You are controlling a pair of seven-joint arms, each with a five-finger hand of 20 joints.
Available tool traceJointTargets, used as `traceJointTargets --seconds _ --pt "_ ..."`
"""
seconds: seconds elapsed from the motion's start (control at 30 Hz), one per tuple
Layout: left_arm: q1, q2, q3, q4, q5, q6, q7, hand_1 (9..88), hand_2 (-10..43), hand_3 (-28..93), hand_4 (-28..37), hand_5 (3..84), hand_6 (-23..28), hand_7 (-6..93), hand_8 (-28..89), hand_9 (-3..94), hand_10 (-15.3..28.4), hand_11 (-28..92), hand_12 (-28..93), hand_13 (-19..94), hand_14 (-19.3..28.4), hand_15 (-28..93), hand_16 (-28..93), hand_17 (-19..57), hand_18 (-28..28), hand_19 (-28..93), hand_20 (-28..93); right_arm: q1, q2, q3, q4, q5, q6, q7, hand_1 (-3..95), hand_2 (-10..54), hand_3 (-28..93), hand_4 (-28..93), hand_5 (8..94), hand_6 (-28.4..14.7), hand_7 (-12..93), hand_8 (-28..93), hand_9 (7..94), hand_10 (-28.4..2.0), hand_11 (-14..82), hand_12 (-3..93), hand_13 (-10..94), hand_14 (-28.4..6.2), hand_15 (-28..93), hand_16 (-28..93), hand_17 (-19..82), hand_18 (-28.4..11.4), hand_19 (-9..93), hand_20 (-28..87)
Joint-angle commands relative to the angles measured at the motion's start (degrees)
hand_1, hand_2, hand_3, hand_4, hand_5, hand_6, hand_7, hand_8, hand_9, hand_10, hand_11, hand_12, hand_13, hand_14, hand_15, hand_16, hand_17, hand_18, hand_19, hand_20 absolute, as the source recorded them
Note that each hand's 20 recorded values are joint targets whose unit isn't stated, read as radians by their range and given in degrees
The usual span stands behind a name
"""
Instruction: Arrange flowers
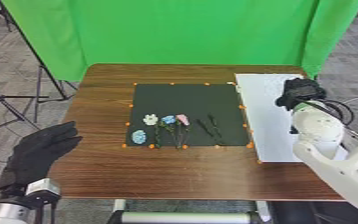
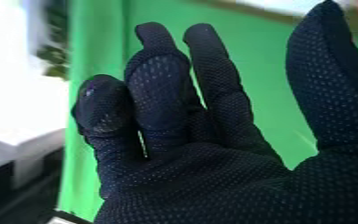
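Observation:
In the head view my right hand [image 1: 302,92] is over the white board at the table's right side, apart from the flowers. My right hand [image 2: 211,175] appears in the right wrist view with fingers mostly straight and nothing held. At the table's left edge my left hand [image 1: 40,150] is open and empty. On the dark mat lie a white flower [image 1: 151,119], a blue flower [image 1: 168,119] and a pink flower [image 1: 182,119] with dark stems. A light blue flower head [image 1: 139,136] lies at the mat's lower left. Two dark stems [image 1: 214,127] lie to their right.
The dark mat [image 1: 184,97], edged with orange markers, covers the middle of the brown table [image 1: 175,175]. A white board [image 1: 260,100] lies along the right side. A green curtain [image 1: 193,32] hangs behind the table, and black stands are at the left.

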Motion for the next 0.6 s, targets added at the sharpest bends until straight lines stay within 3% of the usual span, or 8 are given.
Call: traceJointTargets --seconds 0.03,0.2,0.3,0.6 --pt "0.2 0.92 0.58 0.06 -0.76 0.32 0.51 27.7 5.2 82 -14.7 48.4 14.1 16.7 -9 39.5 22.3 32 10 27 28.4 62 -14 -9.1 24.3 60 13 -0.8 0.8 2.4 2.6 -1.3 -4.0 1.7 29.3 -2.5 79 -25 53.1 -9.1 14 -9 55.3 -22.2 14.4 15.6 69 -10.8 79 18 51 -18.0 93 34" --pt "0.7 1.08 0.57 0.11 -0.82 0.30 1.25 27.6 5.1 82 -14.6 48.4 14.0 16.8 -9 39.5 22.4 32 10 27 28.4 62 -14 -9.1 24.3 60 13 -1.6 1.5 3.1 4.4 -1.0 -6.1 3.7 29.2 -2.5 79 -25 52.8 -9.2 13 -9 54.7 -22.7 13.4 15.5 69 -11.3 79 18 51 -18.3 93 34" --pt "0.3 1.06 0.58 0.17 -0.58 0.09 0.81 27.7 5.1 82 -14.7 48.4 14.0 16.9 -9 39.4 22.3 32 10 27 28.4 62 -14 -9.1 24.3 60 13 -2.2 1.9 3.7 4.8 -0.3 -6.9 4.6 29.2 -2.5 79 -25 52.6 -9.3 13 -8 54.4 -22.9 13.0 15.4 69 -11.4 79 18 51 -18.4 93 34" --pt "0.0 1.31 1.07 0.34 -0.87 0.41 1.49 27.7 5.1 82 -14.7 48.3 14.0 17.0 -9 39.5 22.3 32 10 27 28.4 62 -14 -9.1 24.3 60 13 -1.7 -0.5 5.0 7.1 2.7 -6.0 5.6 28.7 -2.5 78 -25 52.0 -9.5 13 -8 54.6 -22.9 13.0 15.5 69 -11.4 79 17 51 -18.7 93 34"
